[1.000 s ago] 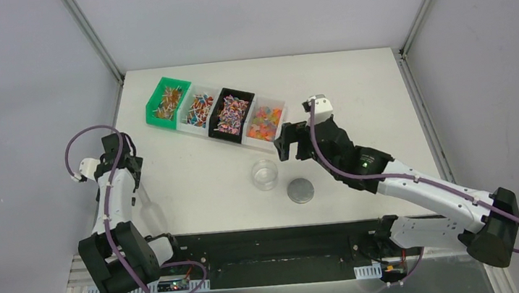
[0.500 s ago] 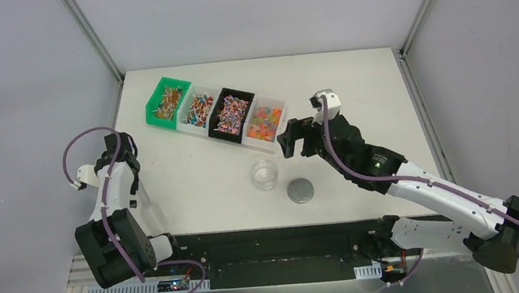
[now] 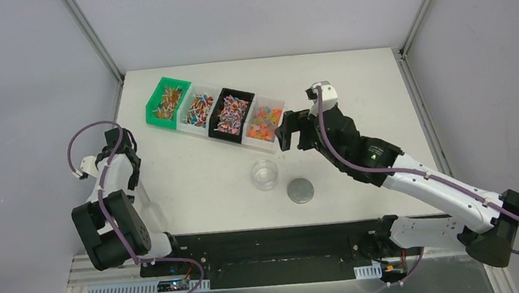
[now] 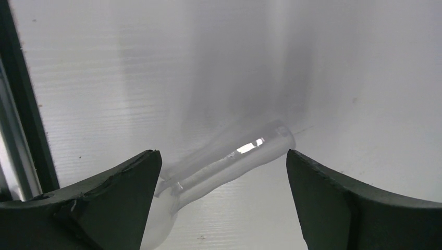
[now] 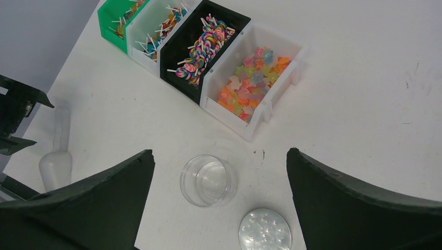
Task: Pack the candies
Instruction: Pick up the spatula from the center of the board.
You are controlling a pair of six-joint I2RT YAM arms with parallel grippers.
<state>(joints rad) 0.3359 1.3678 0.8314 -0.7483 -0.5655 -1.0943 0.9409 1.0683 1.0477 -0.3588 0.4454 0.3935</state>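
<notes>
The candies lie in four bins at the back: a green bin (image 3: 167, 101), a white bin (image 3: 197, 109), a black bin (image 3: 232, 113) of swirled lollipops (image 5: 204, 42), and a clear bin (image 3: 266, 122) of orange and yellow gummies (image 5: 254, 82). An empty clear jar (image 3: 265, 174) stands in front of them, also in the right wrist view (image 5: 206, 179). My right gripper (image 3: 285, 130) (image 5: 219, 151) hangs open and empty above the jar, near the clear bin. My left gripper (image 3: 126, 168) (image 4: 221, 152) is open over a translucent scoop (image 4: 224, 162).
A grey round lid (image 3: 301, 190) (image 5: 265, 230) lies right of the jar. The scoop (image 5: 56, 156) lies near the table's left edge, beside the left gripper (image 5: 15, 112). A black rail (image 4: 26, 104) borders the front edge.
My right gripper has risen a little and stays open. My left arm has shifted slightly at the table's left edge.
</notes>
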